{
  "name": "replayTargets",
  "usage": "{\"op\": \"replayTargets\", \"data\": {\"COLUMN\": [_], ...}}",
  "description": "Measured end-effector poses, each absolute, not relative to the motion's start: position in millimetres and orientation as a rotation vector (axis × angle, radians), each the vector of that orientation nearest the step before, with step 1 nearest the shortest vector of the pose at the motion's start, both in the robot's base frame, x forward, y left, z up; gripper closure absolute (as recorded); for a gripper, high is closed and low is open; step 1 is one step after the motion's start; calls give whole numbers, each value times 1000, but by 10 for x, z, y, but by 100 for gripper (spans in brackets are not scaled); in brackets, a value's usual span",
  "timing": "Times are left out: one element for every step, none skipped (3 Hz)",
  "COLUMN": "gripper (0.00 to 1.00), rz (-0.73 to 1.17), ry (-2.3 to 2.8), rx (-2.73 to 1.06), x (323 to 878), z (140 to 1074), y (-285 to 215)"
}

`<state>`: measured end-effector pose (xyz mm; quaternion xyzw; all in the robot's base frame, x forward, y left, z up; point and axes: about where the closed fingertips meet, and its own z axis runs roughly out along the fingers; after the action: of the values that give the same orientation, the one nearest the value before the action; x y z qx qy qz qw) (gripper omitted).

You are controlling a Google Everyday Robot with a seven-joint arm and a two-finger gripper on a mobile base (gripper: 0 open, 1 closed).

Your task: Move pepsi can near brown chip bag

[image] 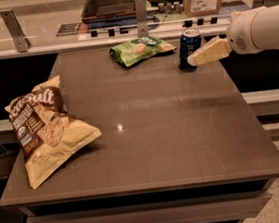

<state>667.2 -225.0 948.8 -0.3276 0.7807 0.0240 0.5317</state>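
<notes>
Pepsi can [188, 45] upright at far right of table [158, 146], near green bag [140, 49]. Gripper [195, 59] at can's right side, perhaps touching; grip state cannot tell. Brown chip bag [43, 127] near-left, well apart.

A single camera is looking down on the desk [157, 131] from above its near edge, facing across it toward the counter [69, 21] behind. It is standing near enough that the desk top is filling most of the view. The pincer [196, 58] is hanging over the far right corner, just beside the pepsi can [188, 42].
</notes>
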Motion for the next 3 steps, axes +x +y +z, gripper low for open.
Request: {"op": "replayTargets", "data": {"gripper": [0, 0, 0], "rz": [78, 117, 189], "ry": [1818, 1802, 1797], "rx": [-747, -723, -699], "x": [6887, 7062, 7174], "z": [9508, 9430, 9281], "y": [-2221, -2190, -2132]}}
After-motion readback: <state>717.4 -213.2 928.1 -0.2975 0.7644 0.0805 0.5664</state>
